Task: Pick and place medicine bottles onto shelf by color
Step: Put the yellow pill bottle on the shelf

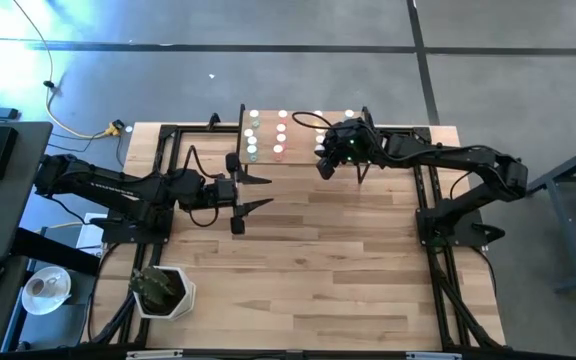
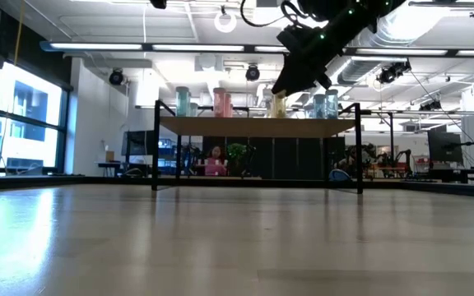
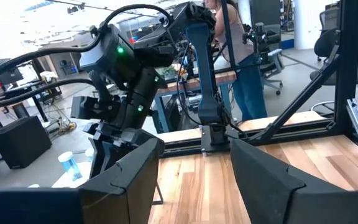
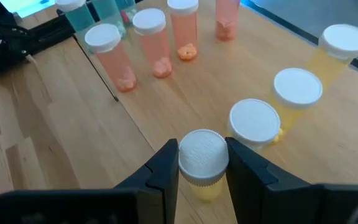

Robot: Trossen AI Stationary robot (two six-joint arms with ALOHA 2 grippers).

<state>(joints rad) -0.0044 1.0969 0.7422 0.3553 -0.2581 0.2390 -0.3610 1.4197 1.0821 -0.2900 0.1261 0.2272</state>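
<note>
Beside three yellow bottles (image 4: 297, 93), pincer-held yellow bottle (image 4: 203, 158), pink bottles (image 4: 151, 40) beyond.

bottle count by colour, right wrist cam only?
yellow bottles: 4, one gripped by the right tool
pink bottles: 4
green bottles: at least 2, cut off by the picture's edge
blue: 0 in this view
Total: at least 10
</note>
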